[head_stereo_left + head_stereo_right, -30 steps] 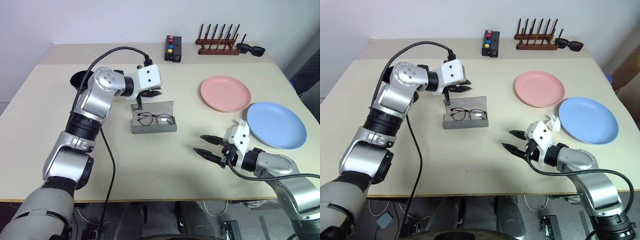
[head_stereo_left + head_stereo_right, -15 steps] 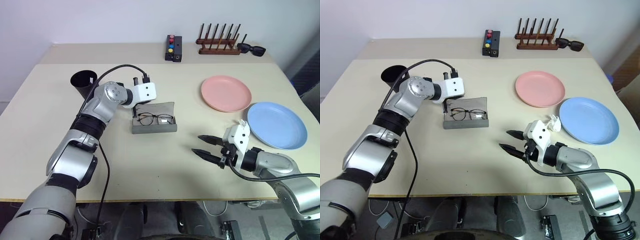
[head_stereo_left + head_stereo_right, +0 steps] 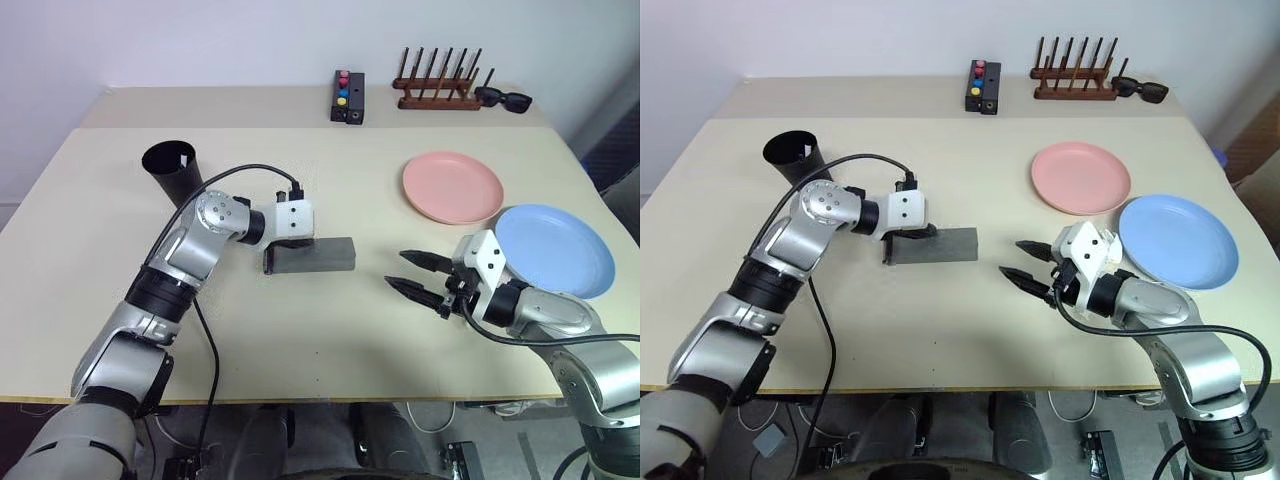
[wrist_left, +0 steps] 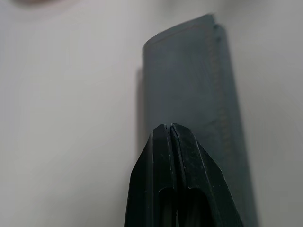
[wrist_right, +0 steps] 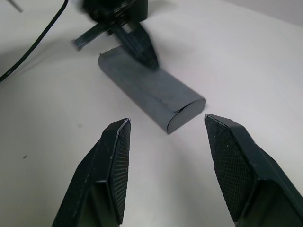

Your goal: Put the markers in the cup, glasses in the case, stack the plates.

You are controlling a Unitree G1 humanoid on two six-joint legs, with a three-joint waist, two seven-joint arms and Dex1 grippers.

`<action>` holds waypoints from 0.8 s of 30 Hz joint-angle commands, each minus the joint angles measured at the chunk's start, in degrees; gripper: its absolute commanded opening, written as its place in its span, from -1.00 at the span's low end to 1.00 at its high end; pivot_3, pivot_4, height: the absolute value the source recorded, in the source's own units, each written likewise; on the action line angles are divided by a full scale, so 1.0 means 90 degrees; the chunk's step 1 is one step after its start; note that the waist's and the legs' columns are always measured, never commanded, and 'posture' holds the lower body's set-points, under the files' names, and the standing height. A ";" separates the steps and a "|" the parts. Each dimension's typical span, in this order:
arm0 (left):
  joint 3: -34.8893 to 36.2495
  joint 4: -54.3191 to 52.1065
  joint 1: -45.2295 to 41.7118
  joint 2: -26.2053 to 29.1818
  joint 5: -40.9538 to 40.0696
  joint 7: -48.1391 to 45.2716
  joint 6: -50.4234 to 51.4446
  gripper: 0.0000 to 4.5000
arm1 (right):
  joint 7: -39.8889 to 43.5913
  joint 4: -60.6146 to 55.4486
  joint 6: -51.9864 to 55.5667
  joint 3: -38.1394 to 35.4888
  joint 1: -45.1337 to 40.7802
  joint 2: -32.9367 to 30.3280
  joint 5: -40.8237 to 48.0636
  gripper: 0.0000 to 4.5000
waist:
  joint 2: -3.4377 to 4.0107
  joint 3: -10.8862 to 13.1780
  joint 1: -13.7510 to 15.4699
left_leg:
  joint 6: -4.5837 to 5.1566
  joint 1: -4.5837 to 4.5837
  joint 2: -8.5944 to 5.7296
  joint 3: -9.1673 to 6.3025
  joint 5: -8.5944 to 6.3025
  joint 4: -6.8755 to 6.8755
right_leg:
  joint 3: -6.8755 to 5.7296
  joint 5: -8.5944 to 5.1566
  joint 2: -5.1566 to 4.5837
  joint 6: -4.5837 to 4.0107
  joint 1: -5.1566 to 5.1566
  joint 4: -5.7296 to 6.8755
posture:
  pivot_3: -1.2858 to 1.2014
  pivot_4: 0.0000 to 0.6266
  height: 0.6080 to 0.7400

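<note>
In the head camera's view the grey case (image 3: 311, 255) lies closed near the middle of the table (image 3: 300, 330), with the left gripper (image 3: 923, 231) pressing its joined fingers on the lid's left end; the right gripper (image 3: 418, 277) hovers apart to the case's right, the black cup (image 3: 172, 167) stands far left, and the pink plate (image 3: 452, 187) and blue plate (image 3: 556, 250) lie side by side on the right. The left wrist view shows the two fingertips (image 4: 171, 142) together on the case's stitched lid. The right wrist view shows spread fingers (image 5: 112, 165) framing the closed case on bare tabletop.
</note>
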 commanded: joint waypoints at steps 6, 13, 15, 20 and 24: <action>-0.0026 -0.0364 0.0126 0.0099 0.0008 0.0215 0.0131 -0.98 | 0.0026 -0.0041 -0.0039 -0.0199 -0.0007 -0.0054 0.0053 0.12 | 0.0000 0.0000 -0.0008 | 0.0000 0.0003 -0.0001 0.0001 0.0000 0.0000 | 0.0000 0.0000 0.0000 0.0000 0.0001 0.0000 | 0.03 -0.52 0.92; 0.0937 -0.0707 0.0028 -0.0430 -0.0859 0.1021 0.0276 -0.98 | -0.0162 0.0307 -0.0105 -0.0780 0.0129 -0.0318 -0.0216 0.12 | 0.0000 0.0000 0.0004 | 0.0000 -0.0002 -0.0001 0.0001 0.0000 0.0001 | 0.0000 0.0000 -0.0005 0.0000 0.0000 -0.0002 | 0.03 -0.52 0.92; 0.1036 -0.0907 0.0140 -0.0389 -0.0995 0.1045 0.0407 -0.98 | -0.0178 0.0388 -0.0151 -0.1004 0.0258 -0.0427 -0.0309 0.12 | 0.0000 0.0000 0.0000 | 0.0000 -0.0002 -0.0001 0.0001 0.0000 0.0000 | 0.0001 0.0000 -0.0005 0.0000 -0.0001 -0.0002 | 0.03 -0.52 0.92; 0.1077 -0.1768 0.0792 -0.0175 -0.1507 0.0801 0.0791 -0.98 | -0.0297 0.0747 -0.0377 -0.1586 0.0740 -0.0757 -0.0837 0.12 | 0.0006 -0.0004 -0.0017 | 0.0000 0.0005 0.0001 0.0005 0.0000 -0.0002 | 0.0004 0.0000 -0.0003 0.0000 0.0001 0.0000 | 0.03 -0.52 0.92; 0.0951 -0.2568 0.1349 0.0013 -0.1979 0.0464 0.1144 -0.98 | -0.0413 0.1103 -0.0412 -0.2039 0.0959 -0.0901 -0.1109 0.12 | 0.0006 -0.0003 -0.0009 | 0.0000 0.0004 0.0003 0.0007 0.0000 -0.0001 | 0.0006 0.0000 -0.0004 -0.0001 0.0001 0.0002 | 0.03 -0.52 0.92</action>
